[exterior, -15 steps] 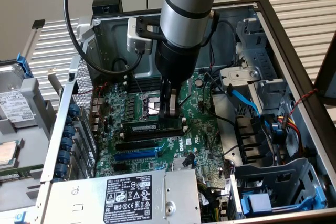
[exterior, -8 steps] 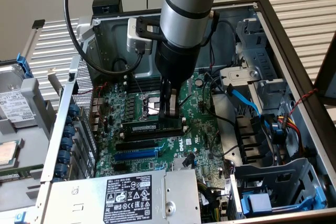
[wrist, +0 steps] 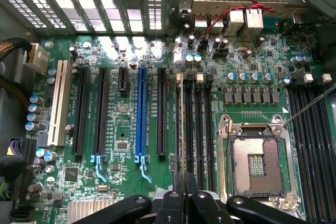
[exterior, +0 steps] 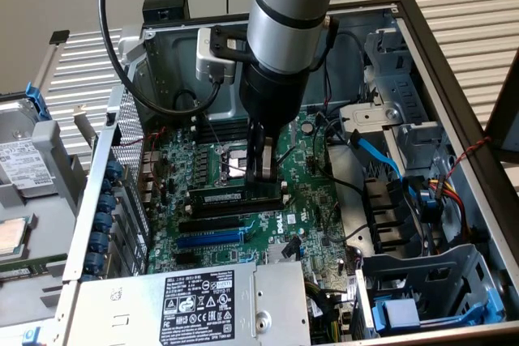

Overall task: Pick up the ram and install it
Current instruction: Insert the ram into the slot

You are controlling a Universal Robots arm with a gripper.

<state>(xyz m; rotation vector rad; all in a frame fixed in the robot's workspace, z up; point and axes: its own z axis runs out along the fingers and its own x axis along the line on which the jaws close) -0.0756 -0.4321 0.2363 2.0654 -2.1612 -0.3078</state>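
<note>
The ram [exterior: 235,197] stands on edge in a black memory slot of the motherboard [exterior: 318,200], between the CPU socket [exterior: 229,160] and the blue expansion slot [exterior: 209,239]. Its white label faces the exterior camera, but the print is too small for us to read.

The fingers [exterior: 263,169] come straight down on the stick's end toward the exterior view's right. They are drawn almost together and pinched on its top edge. From the wrist we see the ram [wrist: 181,124] as a thin line running out from between the fingers [wrist: 178,192]. It sits in the slot of its bank farthest from the socket [wrist: 257,163].

Room:
- Empty black memory slots lie just beside the ram on the socket side.
- A black expansion slot, then the blue one [wrist: 140,114], lie on the other side.
- The socket is uncovered, its contacts bare.
- Black cables hang near the arm [exterior: 288,22], toward the case [exterior: 454,95] wall on the exterior view's right.

Writing:
- The power supply [exterior: 272,313], at the case edge nearest the exterior camera, carries a black-and-white label [exterior: 199,305]. It has rows of certification marks; we cannot read the text.
- Outside the case, at the exterior view's left, a metal drive [exterior: 20,164] bears a white label, also unreadable.

The drive cage [exterior: 422,289] in the case's corner holds a blue plastic carrier [exterior: 401,313].
</note>
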